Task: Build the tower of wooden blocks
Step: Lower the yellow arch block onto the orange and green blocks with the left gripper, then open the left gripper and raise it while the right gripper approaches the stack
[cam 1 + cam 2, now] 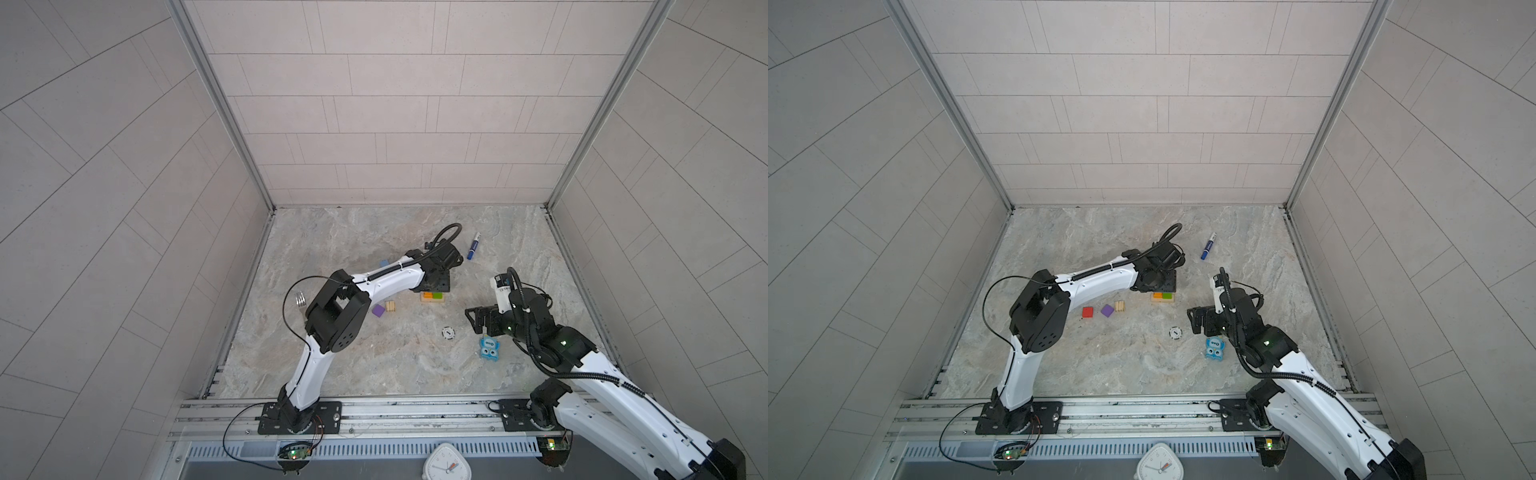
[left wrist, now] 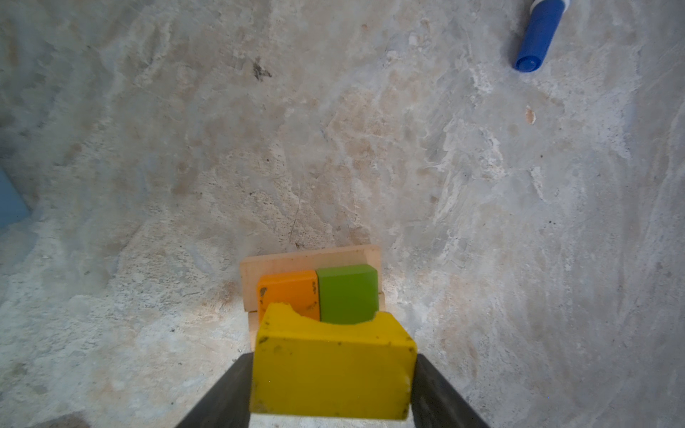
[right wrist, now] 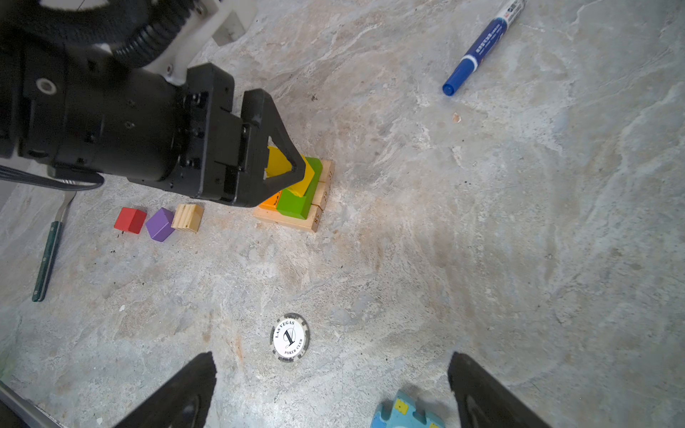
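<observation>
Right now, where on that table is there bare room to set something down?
Bare: the far strip behind the marker, and the near stretch between the poker chip, the three cubes and the front rail. Crowded: the tower, where the left tool grips the yellow block.

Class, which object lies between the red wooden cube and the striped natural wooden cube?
The purple wooden cube lies between them, clearest in the right wrist view; a top view shows it too.
</observation>
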You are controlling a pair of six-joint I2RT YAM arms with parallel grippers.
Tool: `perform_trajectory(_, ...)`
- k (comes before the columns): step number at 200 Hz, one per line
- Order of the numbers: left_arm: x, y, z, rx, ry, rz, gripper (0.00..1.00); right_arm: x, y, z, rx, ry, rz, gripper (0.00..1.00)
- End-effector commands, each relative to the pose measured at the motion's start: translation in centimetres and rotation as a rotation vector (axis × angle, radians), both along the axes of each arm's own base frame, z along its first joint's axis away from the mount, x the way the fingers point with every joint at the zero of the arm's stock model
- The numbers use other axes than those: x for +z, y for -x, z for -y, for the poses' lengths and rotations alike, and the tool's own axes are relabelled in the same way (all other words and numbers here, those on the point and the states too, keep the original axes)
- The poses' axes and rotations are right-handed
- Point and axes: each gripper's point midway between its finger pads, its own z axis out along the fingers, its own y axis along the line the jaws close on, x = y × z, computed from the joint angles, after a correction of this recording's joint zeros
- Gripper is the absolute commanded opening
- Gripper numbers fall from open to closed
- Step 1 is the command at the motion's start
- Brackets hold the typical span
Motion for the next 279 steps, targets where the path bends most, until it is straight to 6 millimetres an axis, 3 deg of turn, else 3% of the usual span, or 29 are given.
perform_trajectory(1,-0.3,0.3,-0.8,-0.003,-0.031,-0.015,0.69,-0.3,0.0,0.1,-0.005,-0.002,-0.006,0.99)
perform_trajectory(78,0.3,0.3,-0.6,-0.011,-0.019,-0.009,0.73,-0.4,0.0,0.0,-0.003,0.001,-0.01,0.99)
perform_trajectory(192,5.6,0.5,-1.2,-0.066,0.028,0.048,0.8,-0.8,-1.5,-0.9,-0.001,-0.004,-0.027,0.99)
perform_trajectory(243,7.0,1.4,-3.7,-0.066,0.131,0.043,0.83,-1.4,-3.6,-1.7,-0.036,-0.044,0.007,0.99)
perform_trajectory(279,6.7,2.3,-7.3,-0.047,0.168,0.032,0.87,-2.0,-4.9,-1.5,-0.065,-0.032,0.058,0.99)
